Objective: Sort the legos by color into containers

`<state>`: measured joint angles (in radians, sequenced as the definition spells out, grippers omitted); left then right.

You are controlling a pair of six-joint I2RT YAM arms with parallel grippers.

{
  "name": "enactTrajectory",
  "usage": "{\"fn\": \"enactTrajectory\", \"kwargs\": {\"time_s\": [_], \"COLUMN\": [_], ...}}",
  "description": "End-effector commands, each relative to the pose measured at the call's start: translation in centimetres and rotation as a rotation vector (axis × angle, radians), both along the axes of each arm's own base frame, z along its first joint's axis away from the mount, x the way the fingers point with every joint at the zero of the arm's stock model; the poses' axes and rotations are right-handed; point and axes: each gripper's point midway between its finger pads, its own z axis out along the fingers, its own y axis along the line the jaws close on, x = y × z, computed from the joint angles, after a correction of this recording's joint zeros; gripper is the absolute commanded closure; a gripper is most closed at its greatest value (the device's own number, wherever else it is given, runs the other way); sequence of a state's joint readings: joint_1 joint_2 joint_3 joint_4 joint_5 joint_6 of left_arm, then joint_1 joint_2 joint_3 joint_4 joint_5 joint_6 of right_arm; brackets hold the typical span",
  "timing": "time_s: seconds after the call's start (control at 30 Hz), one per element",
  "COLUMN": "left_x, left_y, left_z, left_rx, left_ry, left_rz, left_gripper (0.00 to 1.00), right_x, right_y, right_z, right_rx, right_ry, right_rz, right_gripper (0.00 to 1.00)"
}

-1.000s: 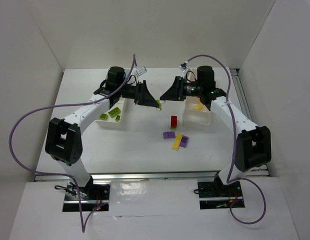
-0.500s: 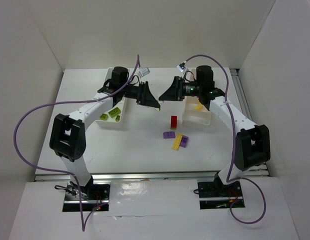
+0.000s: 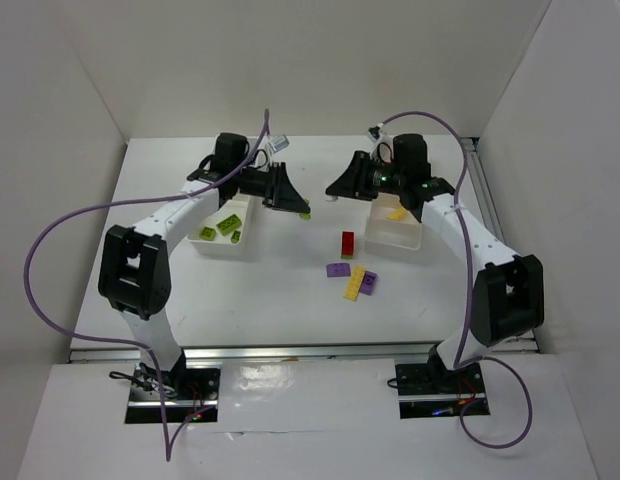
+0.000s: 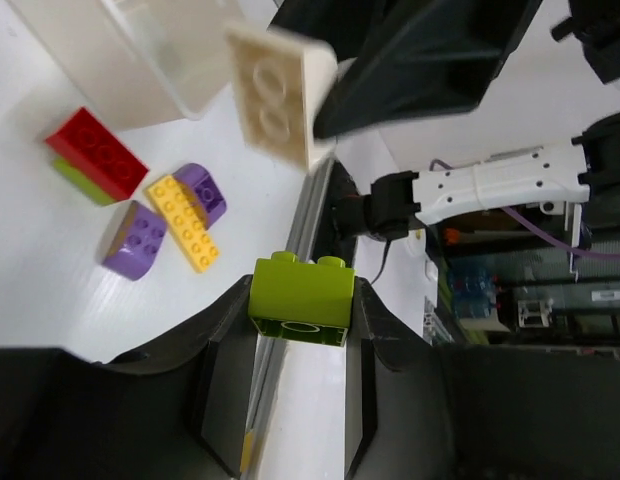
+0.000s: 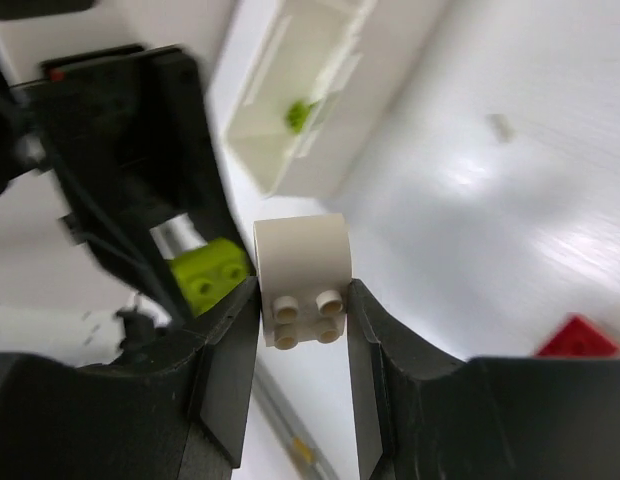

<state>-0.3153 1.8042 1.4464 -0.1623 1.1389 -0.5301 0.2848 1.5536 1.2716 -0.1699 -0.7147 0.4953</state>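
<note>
Over the last second the left gripper (image 4: 300, 300) went from wide apart to clamped on the lime brick (image 4: 301, 292), one finger on each side face; the right gripper (image 5: 302, 300) was unchanged, pinched on the white brick (image 5: 302, 265); the two wrists, earlier nose to nose above the table (image 3: 270, 290), now stood a little apart, the left one drawn back towards the left tray (image 3: 215, 248). Reading: lime and white bricks were apart, each in its own gripper, so each could go to its own compartment; lime most likely to the left tray, where lime pieces (image 3: 228, 225) already lay; no obvious place for white could be made out. Lime brick: small, glossy, two studs showing along its top edge, round underside tube facing the wrist camera; held level in the air above the table between the trays, touching only the fingers. Loose on the table and not yet sorted: red brick (image 3: 347, 243), yellow brick (image 3: 356, 282) and purple bricks (image 3: 338, 270), near the right tray (image 3: 393, 240), which held one yellow piece (image 3: 395, 213).
</note>
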Motion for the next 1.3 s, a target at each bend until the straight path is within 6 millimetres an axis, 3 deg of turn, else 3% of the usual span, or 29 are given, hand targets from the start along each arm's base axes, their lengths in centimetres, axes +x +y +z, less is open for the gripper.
{"fn": "enactTrajectory", "kwargs": {"time_s": [0.0, 0.07, 0.1, 0.13, 0.17, 0.2, 0.23, 0.27, 0.33, 0.4, 0.53, 0.63, 0.67, 0.73, 0.77, 0.87, 0.93, 0.97, 1.0, 1.07, 1.13, 1.17, 1.23, 1.27], "left_x": [1.2, 2.2, 2.6, 3.9, 4.9, 4.6, 5.4, 5.6, 5.1, 4.4, 4.0, 3.7, 3.7, 3.9, 4.0, 4.4, 4.9, 5.0, 5.2, 5.1, 5.4, 5.5, 5.5, 5.3], "left_y": [2.1, 4.3, 5.3, 6.9, 9.1, 10.6, 12.8, 14.8, 16.9, 20.4, 22.3, 23.1, 23.1, 23.3, 23.4, 23.4, 23.1, 22.5, 22.2, 20.3, 18.1, 17.5, 15.3, 14.3], "left_z": [0.4, -1.2, -1.4, -2.8, -2.7, -4.0, -5.0, -5.2, -6.1, -8.5, -10.3, -11.2, -11.5, -11.5, -11.5, -10.8, -9.7, -8.8, -7.6, -6.3, -3.9, -3.2, -1.7, -1.6], "left_rx": [0.021, 0.104, 0.139, 0.232, 0.277, 0.346, 0.448, 0.49, 0.552, 0.711, 0.815, 0.857, 0.861, 0.863, 0.871, 0.858, 0.851, 0.84, 0.835, 0.831, 0.817, 0.82, 0.798, 0.789], "left_ry": [-0.042, 0.002, 0.009, 0.013, 0.022, 0.091, 0.086, 0.1, 0.125, 0.162, 0.233, 0.265, 0.273, 0.262, 0.261, 0.235, 0.201, 0.173, 0.13, 0.09, 0.014, -0.015, -0.065, -0.065], "left_rz": [0.031, 0.118, 0.158, 0.249, 0.321, 0.37, 0.463, 0.514, 0.565, 0.674, 0.779, 0.819, 0.816, 0.825, 0.831, 0.843, 0.851, 0.847, 0.836, 0.789, 0.756, 0.745, 0.708, 0.679], "left_gripper": [1.0, 1.0, 1.0, 1.0, 1.0, 1.0, 1.0, 1.0, 1.0, 1.0, 1.0, 1.0, 0.95, 0.71, 0.42, 0.08, 0.04, 0.02, 0.02, 0.01, 0.0, 0.0, 0.0, 0.0], "right_x": [1.9, 2.2, 2.5, 2.8, 2.9, 3.1, 3.0, 3.2, 2.9, 2.7, 1.9, 1.5, 1.0, 0.4, 0.1, -0.6, -0.9, -0.9, -0.9, -1.1, -0.8, -1.0, -0.9, -0.9], "right_y": [-3.7, -5.1, -6.6, -7.6, -8.6, -10.6, -11.3, -11.8, -13.0, -14.1, -15.6, -16.0, -16.4, -16.7, -16.9, -17.3, -17.3, -17.3, -17.3, -17.5, -17.6, -17.6, -17.7, -17.7], "right_z": [1.4, 1.2, -0.1, -0.4, -0.7, -1.7, -2.1, -2.1, -3.8, -4.6, -6.8, -8.0, -8.7, -10.0, -10.2, -11.5, -11.9, -11.9, -12.3, -12.4, -12.0, -12.1, -10.6, -10.2], "right_rx": [-0.118, -0.17, -0.233, -0.272, -0.312, -0.376, -0.406, -0.42, -0.458, -0.486, -0.536, -0.555, -0.579, -0.597, -0.605, -0.618, -0.625, -0.625, -0.624, -0.636, -0.635, -0.641, -0.631, -0.63], "right_ry": [-0.072, -0.077, -0.044, -0.032, -0.018, 0.007, 0.019, 0.015, 0.053, 0.077, 0.118, 0.139, 0.157, 0.183, 0.185, 0.207, 0.216, 0.216, 0.229, 0.235, 0.226, 0.233, 0.187, 0.173], "right_rz": [-0.242, -0.315, -0.395, -0.446, -0.497, -0.576, -0.606, -0.631, -0.672, -0.713, -0.776, -0.794, -0.801, -0.806, -0.812, -0.82, -0.818, -0.818, -0.822, -0.826, -0.836, -0.834, -0.829, -0.827], "right_gripper": [0.89, 0.89, 0.89, 0.89, 0.89, 0.89, 0.89, 0.89, 0.89, 0.89, 0.89, 0.88, 0.88, 0.88, 0.88, 0.82, 0.72, 0.61, 0.42, 0.24, 0.17, 0.17, 0.18, 0.22]}}
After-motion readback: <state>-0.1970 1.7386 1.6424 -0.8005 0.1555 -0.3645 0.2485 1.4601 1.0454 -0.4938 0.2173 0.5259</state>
